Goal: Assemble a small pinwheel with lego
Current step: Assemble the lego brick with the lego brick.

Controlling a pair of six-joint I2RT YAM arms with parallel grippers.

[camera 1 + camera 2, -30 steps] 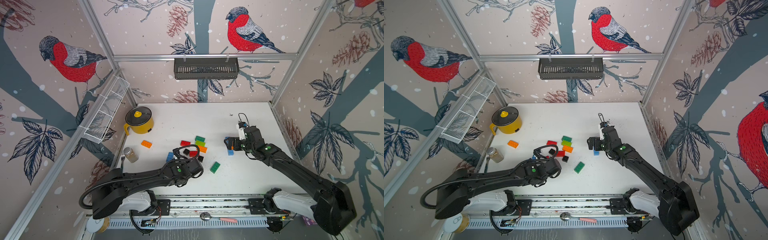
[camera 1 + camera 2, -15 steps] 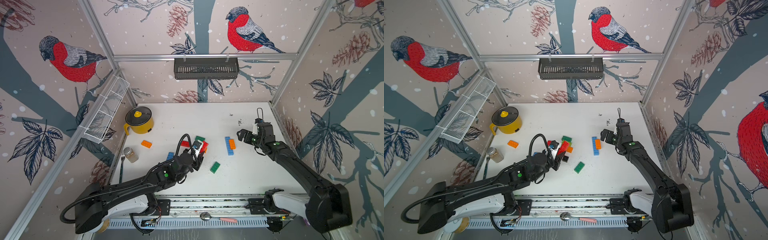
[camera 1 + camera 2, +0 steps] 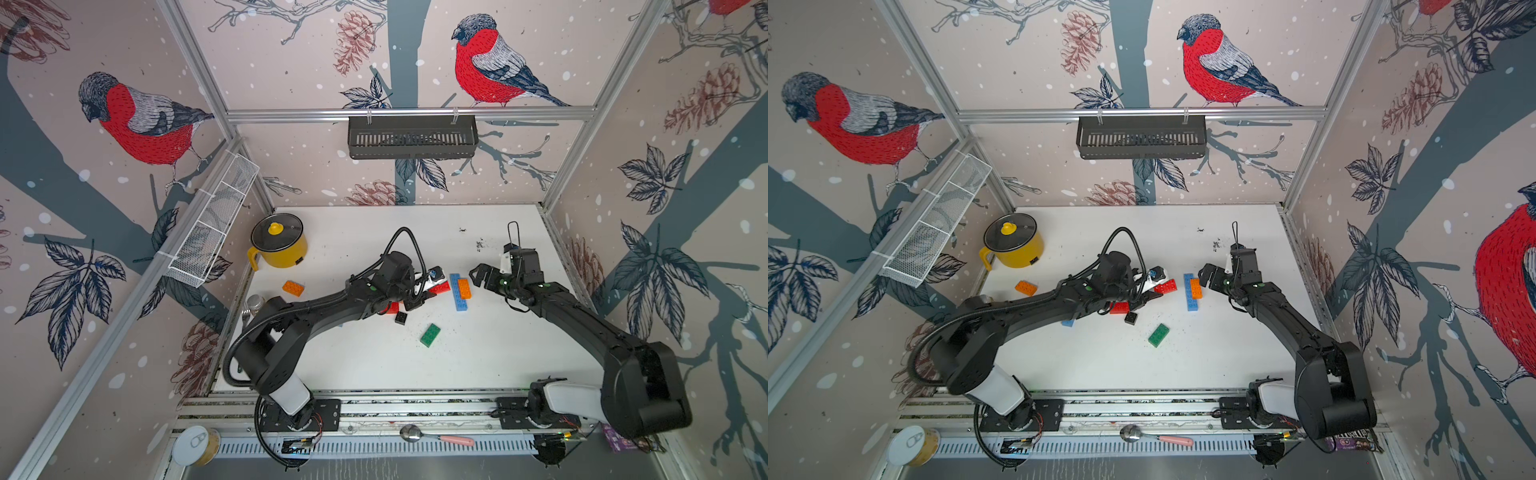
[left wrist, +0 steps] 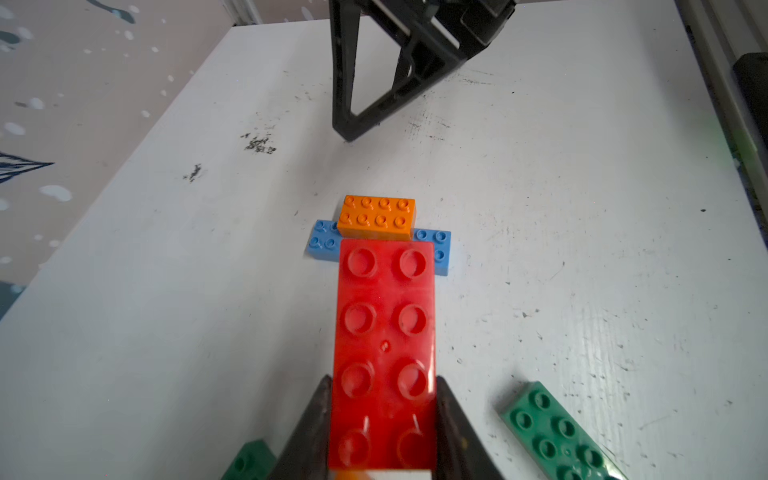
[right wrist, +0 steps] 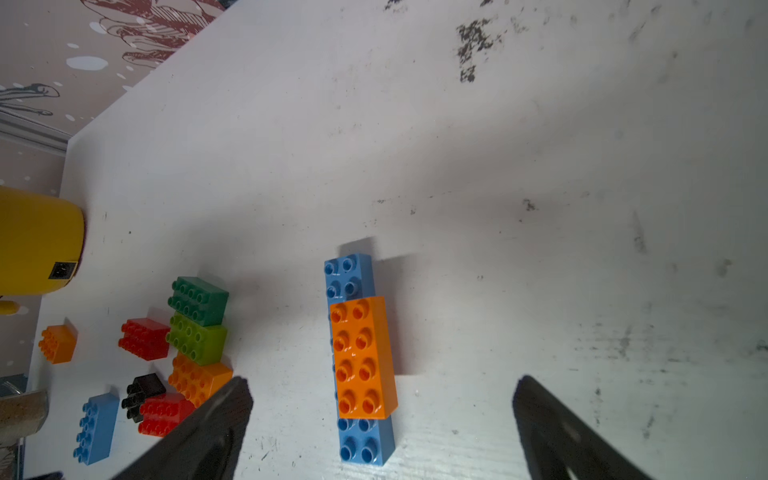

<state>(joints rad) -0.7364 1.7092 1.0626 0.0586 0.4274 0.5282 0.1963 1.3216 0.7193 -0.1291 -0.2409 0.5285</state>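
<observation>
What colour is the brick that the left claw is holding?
Red; the brick shows best in the left wrist view.

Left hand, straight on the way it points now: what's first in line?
The left hand, shut on the red brick, points at the orange brick stacked on the blue brick. The red brick's front end would probably meet that stack first, though height is unclear.
</observation>
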